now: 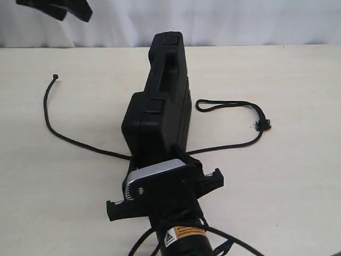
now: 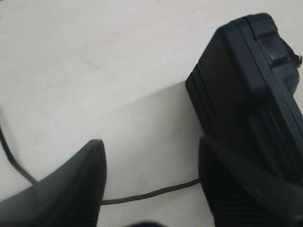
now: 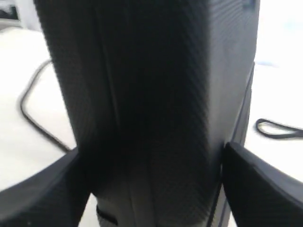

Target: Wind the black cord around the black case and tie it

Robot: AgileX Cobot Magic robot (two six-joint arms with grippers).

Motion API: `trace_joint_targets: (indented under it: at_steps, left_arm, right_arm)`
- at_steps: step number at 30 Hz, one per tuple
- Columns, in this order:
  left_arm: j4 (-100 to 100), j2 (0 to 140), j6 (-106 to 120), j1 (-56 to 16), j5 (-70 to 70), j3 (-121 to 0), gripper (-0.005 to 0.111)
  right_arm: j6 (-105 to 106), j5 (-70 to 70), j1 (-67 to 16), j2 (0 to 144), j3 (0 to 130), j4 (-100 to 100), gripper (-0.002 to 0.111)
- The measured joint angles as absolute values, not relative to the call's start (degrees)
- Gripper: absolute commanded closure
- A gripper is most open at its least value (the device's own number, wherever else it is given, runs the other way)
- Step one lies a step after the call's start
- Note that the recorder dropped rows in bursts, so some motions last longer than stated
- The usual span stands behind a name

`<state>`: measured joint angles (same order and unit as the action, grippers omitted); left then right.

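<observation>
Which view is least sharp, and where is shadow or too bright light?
Right wrist view: least sharp; the black case fills it, dark and blurred, and the table is washed out. Left wrist view: the left claw is soft, and the case throws a faint shadow on the table. Exterior view: sharpest, evenly lit; the black cord reads clearly.

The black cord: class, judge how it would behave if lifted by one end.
The black cord is probably floppy: it lies in loose, wandering curves. It looks thin, so likely light. It appears to pass beneath the black case, so pulling may drag or snag at its frayed knot.
</observation>
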<state>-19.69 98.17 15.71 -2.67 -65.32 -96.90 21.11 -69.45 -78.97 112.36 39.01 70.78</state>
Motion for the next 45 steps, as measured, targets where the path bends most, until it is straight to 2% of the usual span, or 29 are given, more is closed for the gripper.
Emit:
trace_joint_targets:
  at_steps: [3, 8, 12, 16, 29, 34, 35, 38, 40, 45]
  left_arm:
    - [-18.27, 93.1, 14.25, -2.67, -62.47, -93.17, 0.052]
    - [-19.73, 81.57, 13.94, -2.67, -48.06, -74.63, 0.052]
    - [-22.98, 73.78, 13.82, -2.67, -38.43, -64.39, 0.052]
    - [-26.54, 67.79, 16.05, -2.67, -29.31, -54.12, 0.052]
    - [-44.64, 64.37, 34.29, -3.17, -7.53, -29.53, 0.052]
    - [-43.18, 56.83, 35.81, -13.86, 5.52, -22.93, 0.052]
    - [-40.57, 54.03, 36.04, -19.08, 8.32, -21.4, 0.052]
    - [-38.69, 51.12, 36.15, -25.62, 13.17, -17.91, 0.052]
    - [-38.29, 50.25, 36.13, -28.93, 19.74, -11.11, 0.052]
    - [-31.49, 50.16, 24.27, -30.18, 31.03, -0.39, 0.052]
  right_arm:
    - [17.87, -67.17, -78.23, 109.88, 38.05, 67.16, 0.104]
    - [9.19, -61.57, -73.97, 107.91, 39.72, 59.99, 0.104]
    - [-1.38, -54.99, -69.42, 107.91, 40.36, 51.89, 0.104]
    - [-3.92, -53.23, -68.78, 107.91, 40.34, 49.7, 0.104]
    - [0.0, -50.47, -68.78, 107.91, 40.71, 49.67, 0.104]
    - [0.41, -50.47, -68.78, 107.91, 40.69, 50.15, 0.104]
    - [0.4, -50.47, -68.78, 107.91, 40.69, 50.26, 0.104]
    - [0.4, -50.47, -68.78, 107.91, 40.69, 50.36, 0.104]
    - [0.4, -50.47, -68.78, 107.91, 40.73, 50.36, 0.104]
    - [0.84, -50.47, -68.78, 107.91, 41.7, 51.04, 0.104]
